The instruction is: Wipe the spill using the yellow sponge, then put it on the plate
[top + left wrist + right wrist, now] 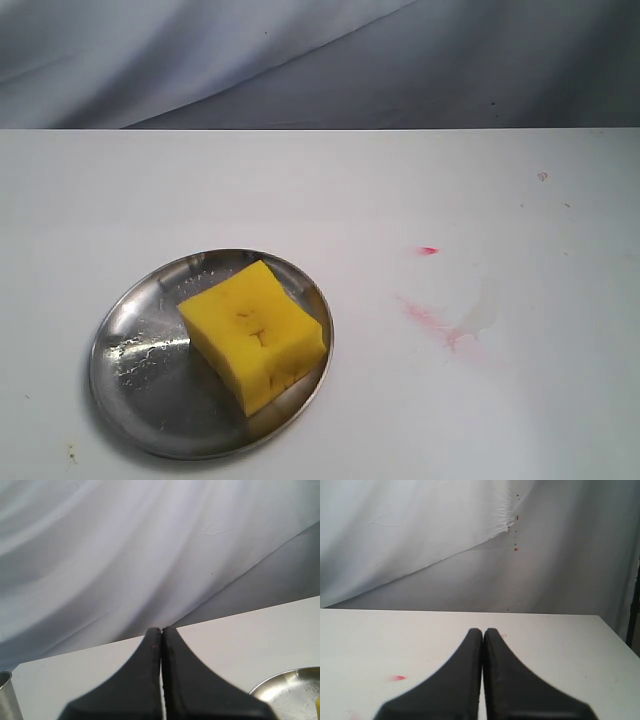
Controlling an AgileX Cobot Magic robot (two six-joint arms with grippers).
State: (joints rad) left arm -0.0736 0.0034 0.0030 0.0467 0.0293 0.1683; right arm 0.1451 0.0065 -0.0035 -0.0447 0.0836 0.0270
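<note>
Two black claws show, one in each wrist view, and both are closed tight on nothing. The left claw (161, 630) has its two dark fingers pressed flat together along their whole length, with no gap between the tips. The right claw (483, 630) stands the same way, with its fingers touching from base to tip. Each one hangs above the white table (320, 190), clear of everything on it.

The thick bright yellow foam sponge (255, 330) lies on the round shallow silver metal plate (140, 390). It sits toward the plate's right side, turned cornerwise, with one lower corner close to the rim. Its top face carries a few small dark creases. The bare metal to its left is scuffed and shows pale streaks.

Well apart from the plate, on the right half of the table, lies a small red dot (428, 250). Below it runs a faint pink-red streak (425, 315). A pale, watery-looking smear (478, 318) adjoins the streak's right end, and whether it is wet or only a stain cannot be told.

Grey-blue draped cloth (300, 60) hangs behind the table's far edge.
</note>
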